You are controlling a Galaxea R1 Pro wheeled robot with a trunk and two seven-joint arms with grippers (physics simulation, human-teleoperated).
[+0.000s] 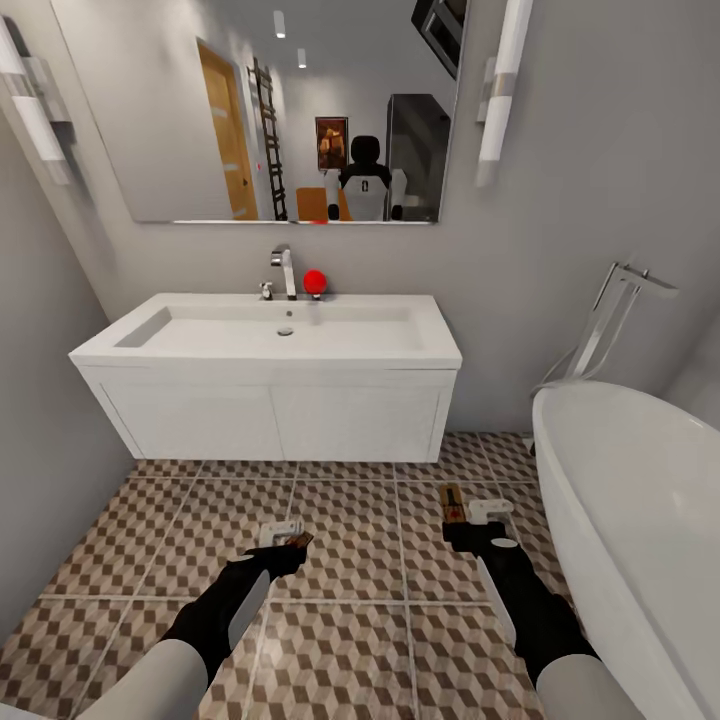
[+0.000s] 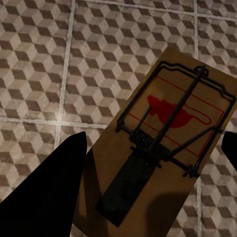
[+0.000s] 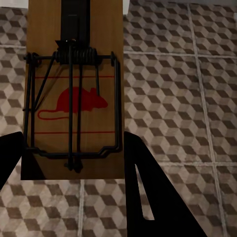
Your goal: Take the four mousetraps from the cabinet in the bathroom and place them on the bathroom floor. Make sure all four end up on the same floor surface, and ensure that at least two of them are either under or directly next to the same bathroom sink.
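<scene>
I hold one mousetrap in each hand above the bathroom floor (image 1: 350, 640), in front of the sink (image 1: 130, 350). My left gripper (image 1: 285, 542) is shut on a brown wooden mousetrap (image 1: 298, 541). In the left wrist view that mousetrap (image 2: 168, 128) lies between the black fingers (image 2: 49, 197) of the left gripper (image 2: 155, 143). My right gripper (image 1: 470, 520) is shut on a second mousetrap (image 1: 451, 500), nearer the tub. The right wrist view has this mousetrap (image 3: 74, 98) with its red mouse print inside the right gripper (image 3: 74, 138). The cabinet is in view.
The white two-door vanity (image 1: 270, 420) hangs against the back wall, with a chrome tap (image 1: 285, 268) and a red ball (image 1: 315, 281) on top. A white oval bathtub (image 1: 640, 500) fills the right side. A grey wall (image 1: 40, 420) closes the left.
</scene>
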